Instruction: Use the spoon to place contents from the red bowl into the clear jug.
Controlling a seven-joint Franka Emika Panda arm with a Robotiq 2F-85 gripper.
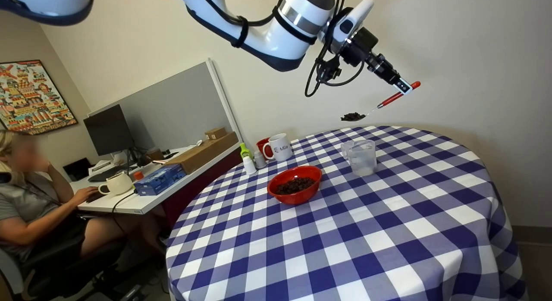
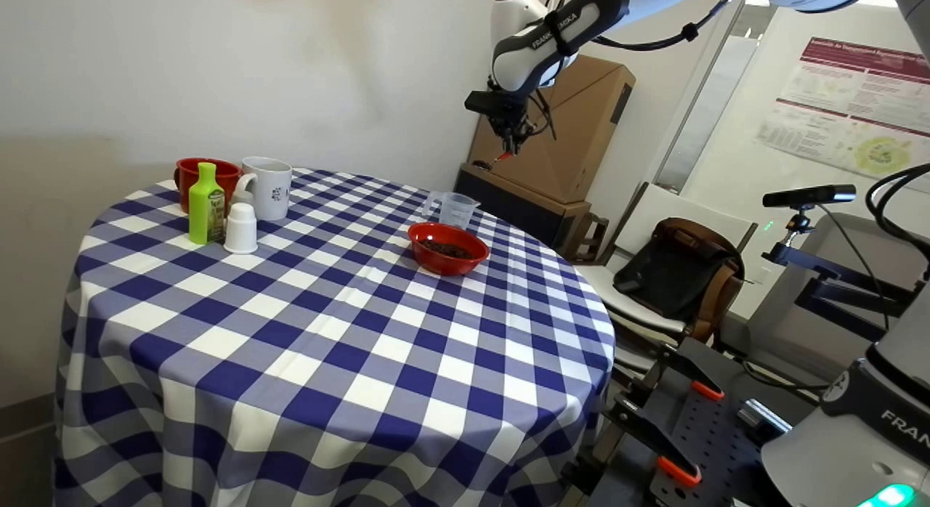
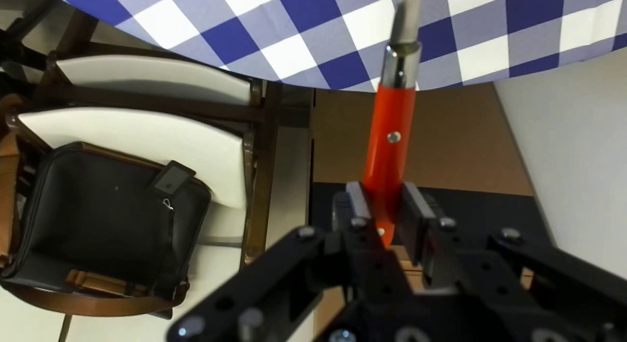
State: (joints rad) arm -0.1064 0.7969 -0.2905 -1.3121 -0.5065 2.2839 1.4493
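My gripper [image 1: 404, 86] is shut on the orange-red handle of the spoon [image 1: 390, 99], raised above the table. The handle also shows between the fingers in the wrist view [image 3: 389, 136]; the scoop is out of that view. The spoon tilts down toward its scoop, which carries a heap of dark bits [image 1: 353, 116]. The scoop is well above the clear jug [image 1: 362, 158], apart from it. The jug also stands behind the bowl in an exterior view [image 2: 458, 211]. The red bowl [image 1: 297, 199] [image 2: 447, 264] sits on the table with dark bits inside.
A white mug [image 1: 282, 148] and a red mug [image 2: 207, 174] stand together on the checked tablecloth [image 1: 340, 258]. A green bottle [image 2: 207, 205] and a white container [image 2: 241, 231] stand beside them. A person [image 1: 34, 197] sits at a desk. A chair with a black bag [image 3: 108, 219] stands past the table edge.
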